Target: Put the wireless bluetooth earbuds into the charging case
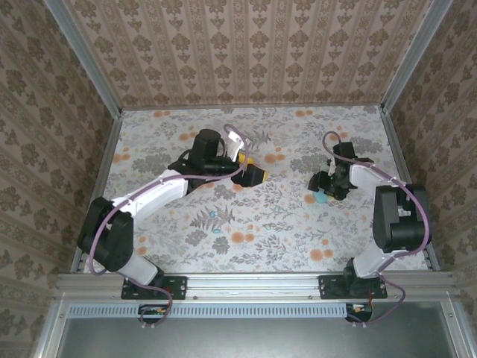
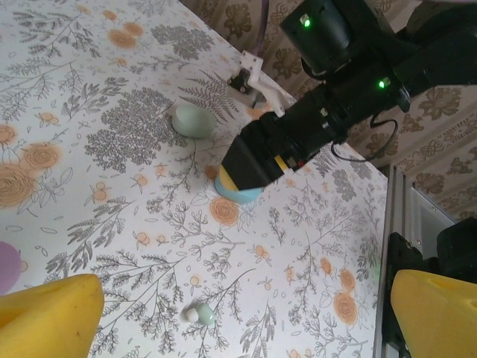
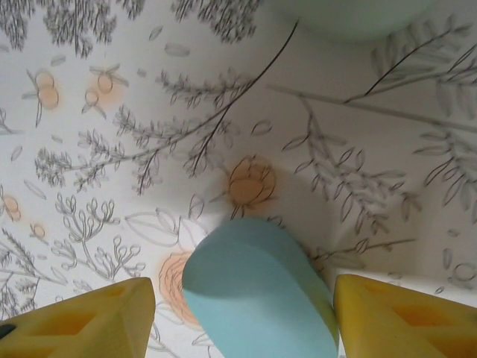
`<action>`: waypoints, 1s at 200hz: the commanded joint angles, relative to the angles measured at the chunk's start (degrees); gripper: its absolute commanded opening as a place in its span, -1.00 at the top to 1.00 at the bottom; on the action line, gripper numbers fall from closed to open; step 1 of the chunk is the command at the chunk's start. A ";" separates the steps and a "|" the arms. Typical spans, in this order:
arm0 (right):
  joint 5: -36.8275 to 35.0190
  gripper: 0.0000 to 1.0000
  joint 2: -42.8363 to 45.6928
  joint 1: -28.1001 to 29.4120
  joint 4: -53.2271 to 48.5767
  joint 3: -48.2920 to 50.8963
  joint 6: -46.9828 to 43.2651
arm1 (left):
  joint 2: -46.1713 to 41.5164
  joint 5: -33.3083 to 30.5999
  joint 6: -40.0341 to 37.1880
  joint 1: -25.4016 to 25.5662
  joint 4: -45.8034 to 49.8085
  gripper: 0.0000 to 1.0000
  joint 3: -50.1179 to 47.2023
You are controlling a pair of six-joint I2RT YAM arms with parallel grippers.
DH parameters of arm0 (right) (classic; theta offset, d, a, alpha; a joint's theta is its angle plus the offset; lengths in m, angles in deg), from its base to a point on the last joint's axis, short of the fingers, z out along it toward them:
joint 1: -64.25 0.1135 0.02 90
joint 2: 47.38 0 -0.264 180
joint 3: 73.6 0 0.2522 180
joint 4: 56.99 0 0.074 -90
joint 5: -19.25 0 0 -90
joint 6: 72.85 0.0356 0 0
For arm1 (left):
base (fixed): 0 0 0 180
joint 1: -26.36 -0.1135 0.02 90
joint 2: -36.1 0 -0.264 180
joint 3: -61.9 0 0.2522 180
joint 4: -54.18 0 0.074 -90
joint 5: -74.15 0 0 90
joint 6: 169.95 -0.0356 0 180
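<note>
On the flower-printed table the one earbud clear enough to read is a tiny mint-teal bud. It lies flat on the mat toward the middle of the table, just ahead of the left gripper. Its long axis runs across the left wrist view, with the paler white tip toward that view's left and the rounded body toward its right. The left gripper is wide open with nothing between its yellow fingers. The blue charging case is a smooth, matte, pebble-shaped piece with rounded ends. It lies toward the table's right edge, about midway between the near and far edges. In the right wrist view its long axis runs from upper left to lower right. The right gripper is open around the case: there is clear mat on the left-hand finger's side, and the case's edge is right at the other finger, though I cannot tell whether they touch. A pale mint case of the same rounded shape sits just beyond the blue one, apart from it. A lilac rounded shape is cut off by the left wrist view's left edge.
</note>
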 commanded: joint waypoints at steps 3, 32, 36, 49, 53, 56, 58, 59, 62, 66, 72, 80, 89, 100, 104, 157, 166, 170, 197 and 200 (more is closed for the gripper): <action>-2.89 -0.33 0.97 1.56 -3.90 -0.06 -0.89 | -0.45 0.69 -2.54 -0.10 1.59 -1.00 2.30; -7.37 -0.31 1.49 4.37 -5.77 -0.37 -0.86 | -0.50 0.55 -2.61 -0.45 1.60 -1.00 2.22; -8.37 -0.32 1.38 4.82 -6.02 -0.50 -0.89 | -0.54 0.60 -2.59 -0.50 1.59 -1.00 2.15; -11.79 -0.31 0.63 6.31 -7.28 -1.50 -0.87 | -0.49 0.47 -2.57 -0.54 1.41 -1.00 2.16; -12.86 -0.30 0.23 6.77 -7.85 -1.83 -0.86 | -0.41 0.47 -2.51 -0.62 1.43 -1.00 2.22; -13.65 -0.29 -0.11 7.06 -8.18 -2.14 -0.62 | -0.46 0.47 -2.53 -0.63 1.39 -1.00 2.17; -14.25 -0.29 -0.30 7.22 -8.35 -2.30 -0.52 | -0.48 0.47 -2.55 -0.65 1.35 -0.99 2.15; -14.52 -0.28 -0.44 7.32 -8.52 -2.34 -0.43 | -0.53 0.47 -2.53 -0.68 1.35 -0.99 2.14; -15.26 -0.28 -0.81 7.59 -8.95 -2.73 -0.24 | -0.55 0.48 -2.55 -0.63 1.46 -0.99 2.08; -15.97 -0.27 -1.37 7.87 -9.34 -3.16 -0.14 | -0.50 0.47 -2.51 -0.63 1.37 -1.00 2.08; -16.36 -0.26 -2.14 8.26 -9.71 -3.64 -0.09 | -0.65 0.47 -2.54 -0.70 1.42 -0.99 2.05; -16.60 -0.24 -2.87 8.67 -9.92 -4.02 0.07 | -0.75 0.37 -2.57 -0.72 1.51 -0.99 2.00; -17.28 -0.23 -3.64 9.20 -10.08 -4.29 0.45 | -0.97 0.14 -2.54 -0.80 1.57 -1.00 1.80; -18.20 -0.21 -4.18 9.70 -10.28 -4.67 0.86 | -1.24 0.00 -2.43 -0.97 1.54 -1.00 1.56; -18.31 -0.21 -4.31 9.79 -10.20 -4.72 1.04 | -1.37 0.03 -2.43 -0.98 1.58 -1.00 1.55; -18.44 -0.09 -4.44 9.88 -9.29 -4.52 1.11 | -1.88 -0.65 -2.29 -1.41 1.53 -0.99 1.17; -18.10 -0.06 -4.44 9.88 -9.02 -4.41 0.76 | -1.72 -0.73 -2.26 -1.42 1.45 -1.00 1.26; -18.03 -0.06 -4.53 9.88 -8.88 -4.41 0.71 | -1.77 -0.70 -2.17 -1.42 1.47 -0.99 1.29; -18.46 -0.09 -4.92 9.88 -8.52 -4.41 -0.03 | -1.74 -0.73 -2.08 -1.51 1.33 -1.00 1.28; -18.61 -0.09 -5.03 9.87 -8.50 -4.42 -0.15 | -1.78 -0.77 -2.00 -1.54 1.28 -1.00 1.32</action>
